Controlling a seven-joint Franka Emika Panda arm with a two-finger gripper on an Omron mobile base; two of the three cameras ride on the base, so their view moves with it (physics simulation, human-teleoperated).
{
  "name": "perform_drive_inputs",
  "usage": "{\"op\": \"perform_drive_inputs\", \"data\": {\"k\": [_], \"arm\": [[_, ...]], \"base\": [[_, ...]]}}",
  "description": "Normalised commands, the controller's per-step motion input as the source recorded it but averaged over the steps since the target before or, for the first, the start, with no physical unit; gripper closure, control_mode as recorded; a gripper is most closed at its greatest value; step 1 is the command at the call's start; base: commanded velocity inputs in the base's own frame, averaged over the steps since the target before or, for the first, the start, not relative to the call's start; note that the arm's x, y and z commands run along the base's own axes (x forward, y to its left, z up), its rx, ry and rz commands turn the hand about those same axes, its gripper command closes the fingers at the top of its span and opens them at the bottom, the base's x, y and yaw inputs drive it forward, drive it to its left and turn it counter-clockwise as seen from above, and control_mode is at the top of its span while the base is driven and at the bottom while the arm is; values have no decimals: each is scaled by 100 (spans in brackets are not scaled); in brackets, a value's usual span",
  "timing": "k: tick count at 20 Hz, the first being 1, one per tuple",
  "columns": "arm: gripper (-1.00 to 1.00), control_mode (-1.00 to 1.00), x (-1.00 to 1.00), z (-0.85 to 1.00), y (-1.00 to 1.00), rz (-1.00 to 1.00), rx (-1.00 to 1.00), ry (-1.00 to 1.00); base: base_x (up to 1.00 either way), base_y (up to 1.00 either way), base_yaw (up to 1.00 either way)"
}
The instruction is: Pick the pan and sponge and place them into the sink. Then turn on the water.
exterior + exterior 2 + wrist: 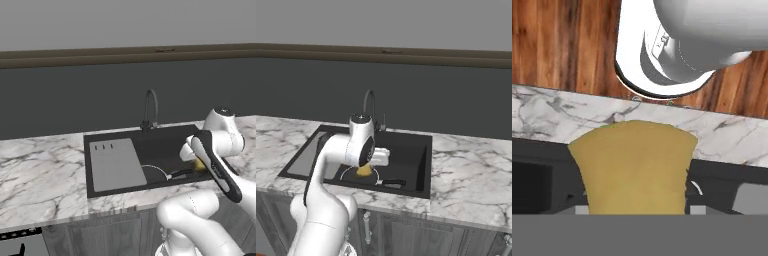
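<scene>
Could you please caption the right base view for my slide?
Gripper holds the sponge near the pan in the sink.

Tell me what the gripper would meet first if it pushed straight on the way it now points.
Probably the counter strip at the sink's front edge: the gripper, shut on the sponge, hangs just above it, though depth is unclear.
</scene>
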Motion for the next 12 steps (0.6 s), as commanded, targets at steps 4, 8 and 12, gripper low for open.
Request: {"op": "perform_drive_inputs", "data": {"k": [4,8,12], "arm": [[100,-100,97,-20,-77,0,2,13],[100,-100,95,-39,-24,0,0,8],[100,-100,93,-52,19,5,-2,3]], "base": [[0,0,0],[0,0,0],[0,0,0]]}}
